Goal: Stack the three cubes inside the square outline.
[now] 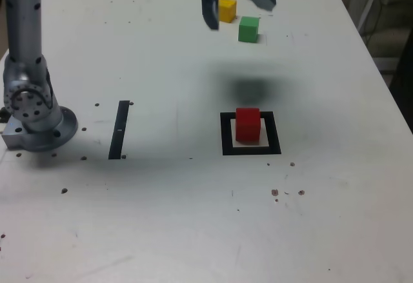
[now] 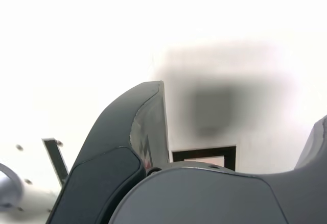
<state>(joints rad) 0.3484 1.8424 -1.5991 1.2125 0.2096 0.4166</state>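
A white desk (image 1: 193, 218) seen from above and in front, with a grey robot arm (image 1: 26, 70) mounted at the exterior view's left. Near the middle, toward the exterior view's right, a thick black square outline (image 1: 226, 135) with a pale centre lies flat on the desk. A red cube (image 1: 248, 124) stands upright inside it, resting on the pale centre. Nothing is stacked on top of it.

At the far edge of the desk, well apart from the outline, sit the other two cubes. The yellow cube (image 1: 227, 10) is partly hidden behind the dark end effector (image 1: 239, 2), and the green cube (image 1: 248, 29) stands just beside it, toward the exterior view's right and a little nearer the camera. Both rest on the desk.

The end effector hangs above the desk near the yellow cube, casting a soft shadow between the far cubes and the outline. Its jaws are spread wide and hold nothing; the wrist view shows the two dark fingers (image 2: 133, 147) parted with only bright desk and a corner of the square outline (image 2: 204, 155) between them.

A thin black strip (image 1: 119, 130) lies on the desk between the arm's base and the outline.

By my reading, one cube of three is placed. The yellow and green cubes are not yet stacked, and the yellow one looks likely to be picked next.
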